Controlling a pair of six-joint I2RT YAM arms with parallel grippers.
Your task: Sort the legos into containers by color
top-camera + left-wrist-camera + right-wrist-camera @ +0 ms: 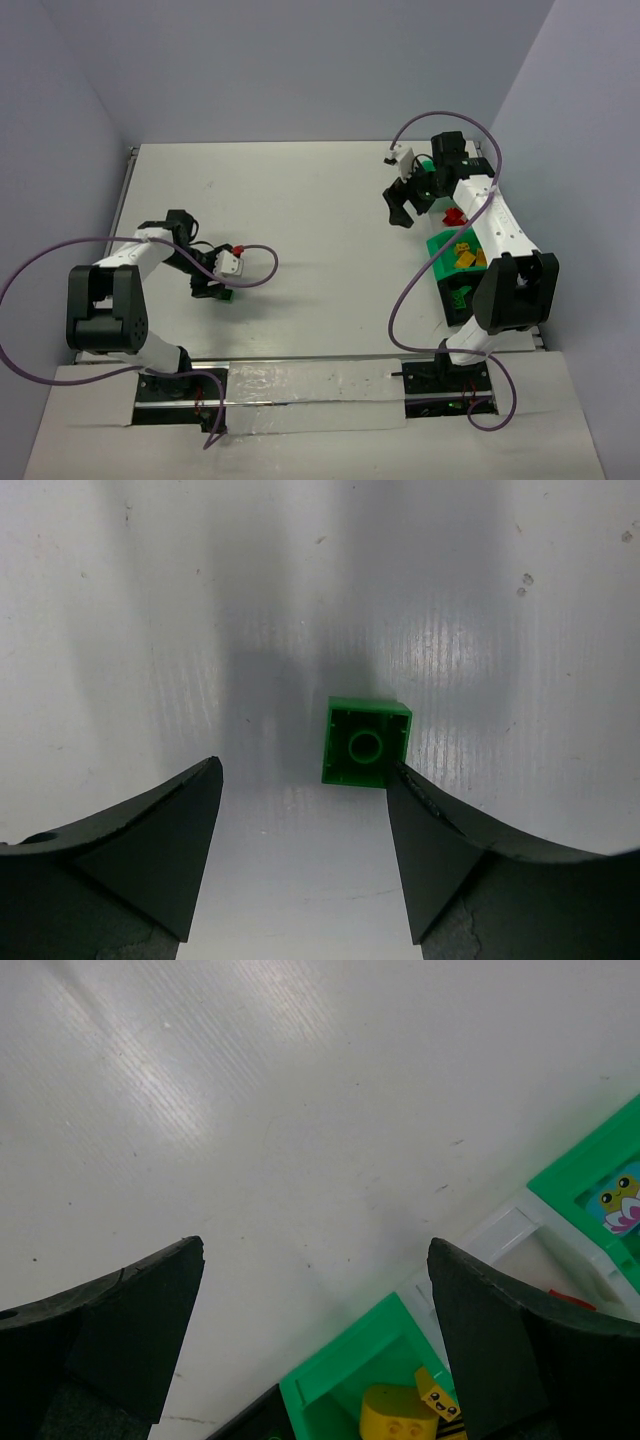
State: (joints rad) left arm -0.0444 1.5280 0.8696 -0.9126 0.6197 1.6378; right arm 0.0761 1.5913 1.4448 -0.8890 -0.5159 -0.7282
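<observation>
Table (320,200): white, ribbed; lavender walls around.
Left gripper (303,768): jaws partly apart, nothing held; one fingertip against a corner of the green lego (366,742).
Green lego: on the table, hollow side up.
Right gripper (315,1245): spread wide, empty, just beside the containers (335,1380) holding yellow legos (395,1415).
</observation>
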